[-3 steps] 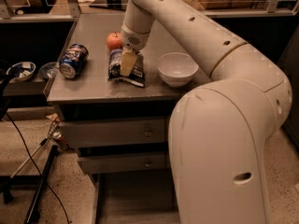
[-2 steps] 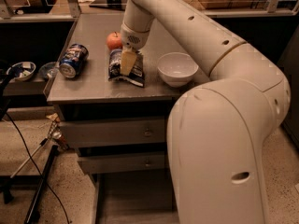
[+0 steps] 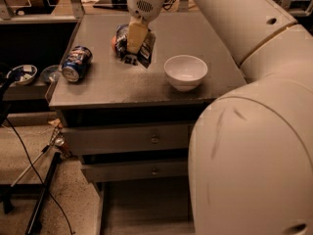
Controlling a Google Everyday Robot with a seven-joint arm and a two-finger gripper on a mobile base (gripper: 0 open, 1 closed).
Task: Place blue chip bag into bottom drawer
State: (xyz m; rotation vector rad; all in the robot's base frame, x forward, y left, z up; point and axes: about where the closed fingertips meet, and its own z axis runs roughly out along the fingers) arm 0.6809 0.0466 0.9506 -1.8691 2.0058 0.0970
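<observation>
The gripper (image 3: 137, 43) is found up and to the left of the white bowl (image 3: 185, 71), above the grey cabinet top (image 3: 210, 33) on which that bowl stands; it is clenched on the blue chip bag (image 3: 146, 53), with one cream finger (image 3: 137, 33) laid down the packet's front. The bag is held nearly upright and slightly tilted, just to the left of the bowl and a little farther back; its white label is turned toward the camera at its lower edge; whether that edge touches the top cannot be told. A reddish round thing (image 3: 114, 43) is partly seen behind the bag, on the side away from the bowl; what it is cannot be made out. Well to the left of the bowl, near the top's left edge, a blue soda can (image 3: 76, 63) is laid on its side. Below the bowl, two upper drawers are seen shut, each marked by a small round knob (image 3: 154, 139); lower still, the bottom drawer (image 3: 146, 204) is pulled out as a wide shallow grey tray, well apart from the bag. To the right of the bowl and below it, the robot's cream arm (image 3: 254, 151) fills the view, and the drawer's right part is hidden by it.
</observation>
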